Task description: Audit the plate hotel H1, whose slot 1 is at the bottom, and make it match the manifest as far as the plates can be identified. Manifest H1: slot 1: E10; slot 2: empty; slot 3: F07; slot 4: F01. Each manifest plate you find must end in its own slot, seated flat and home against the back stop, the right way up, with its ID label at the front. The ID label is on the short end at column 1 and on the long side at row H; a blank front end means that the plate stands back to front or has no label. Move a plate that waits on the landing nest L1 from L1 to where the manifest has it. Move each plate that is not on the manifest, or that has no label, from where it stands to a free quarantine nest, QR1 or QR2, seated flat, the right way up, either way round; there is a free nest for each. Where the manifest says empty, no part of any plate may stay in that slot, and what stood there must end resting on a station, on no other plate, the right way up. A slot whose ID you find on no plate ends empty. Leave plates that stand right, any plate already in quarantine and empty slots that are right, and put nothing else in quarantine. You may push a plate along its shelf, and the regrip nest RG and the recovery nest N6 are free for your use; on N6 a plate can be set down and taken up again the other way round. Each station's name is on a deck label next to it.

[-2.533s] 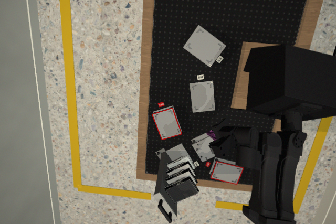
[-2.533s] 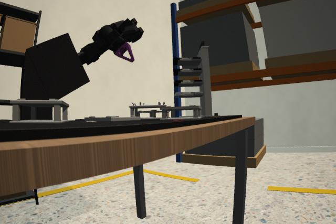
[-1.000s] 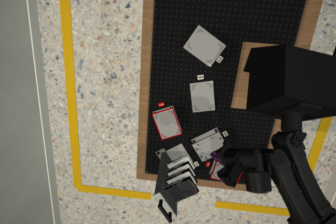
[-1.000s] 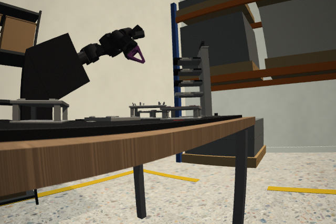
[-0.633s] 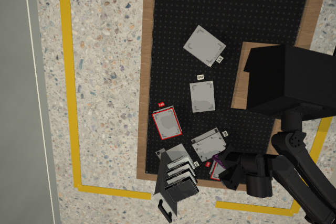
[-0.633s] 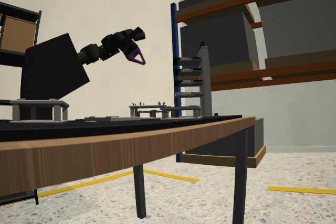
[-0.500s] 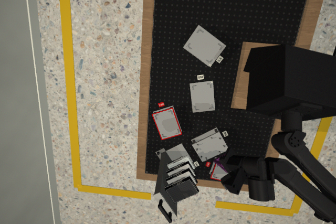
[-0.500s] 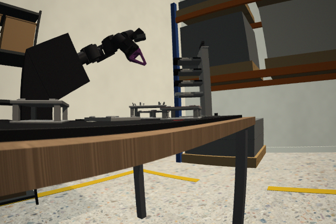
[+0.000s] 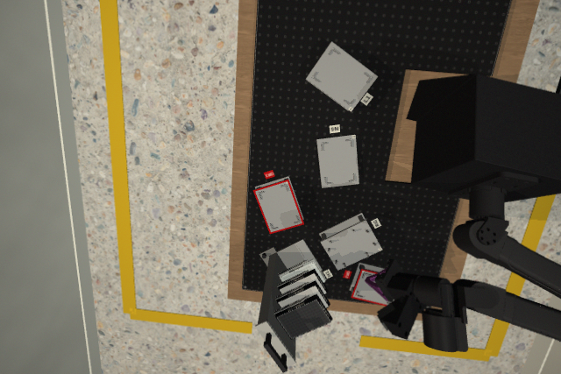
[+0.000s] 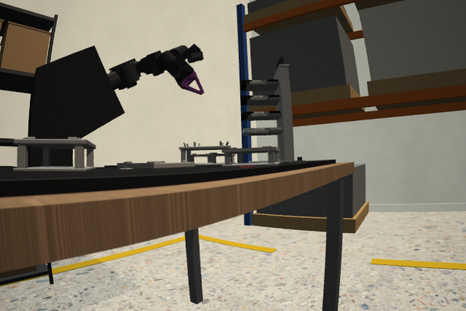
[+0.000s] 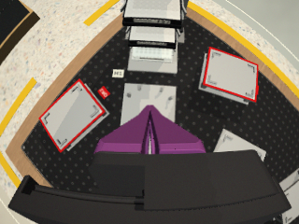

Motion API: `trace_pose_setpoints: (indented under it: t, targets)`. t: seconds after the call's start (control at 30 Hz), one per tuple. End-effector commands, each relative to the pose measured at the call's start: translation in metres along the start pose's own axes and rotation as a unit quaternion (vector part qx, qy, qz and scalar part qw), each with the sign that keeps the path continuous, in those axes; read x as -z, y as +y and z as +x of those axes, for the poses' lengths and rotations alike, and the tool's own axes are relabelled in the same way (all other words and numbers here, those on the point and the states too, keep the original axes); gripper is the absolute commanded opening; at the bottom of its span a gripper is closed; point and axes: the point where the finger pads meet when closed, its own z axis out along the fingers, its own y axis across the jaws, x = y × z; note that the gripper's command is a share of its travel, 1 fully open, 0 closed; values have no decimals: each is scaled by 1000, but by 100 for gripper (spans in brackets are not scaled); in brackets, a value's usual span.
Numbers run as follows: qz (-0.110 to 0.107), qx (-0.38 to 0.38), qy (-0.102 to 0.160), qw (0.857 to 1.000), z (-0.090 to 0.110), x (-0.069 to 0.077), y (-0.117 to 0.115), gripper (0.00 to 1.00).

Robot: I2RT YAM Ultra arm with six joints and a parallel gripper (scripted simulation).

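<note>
The desk under the tool is wooden with dark legs and carries a black pegboard mat that spreads away behind the tool. The floor below is speckled terrazzo, marked with yellow tape running around the desk's edge. A cream wall stands behind the tool in the exterior view. Ahead of the tool, past the desk's end, a shelf rack with a blue post and orange-brown beams holds large grey boxes. Low beneath them, a pallet with a dark block rests on the floor. Far behind the tool, a brown box sits in a black frame.
</note>
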Motion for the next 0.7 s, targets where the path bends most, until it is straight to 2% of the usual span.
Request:
trace_pose_setpoints:
  t: [0.0, 0.03, 0.17, 0.23, 0.67]
  targets:
    - [29, -19, -5, 999, -1, 1, -1, 0]
    - [29, -19, -4, 999, -3, 3, -1, 100]
    - [29, -19, -4, 999, -12, 12, 1, 100]
    - [29, -19, -4, 999, -12, 12, 1, 100]
    - [30, -20, -3, 999, -42, 42, 7, 100]
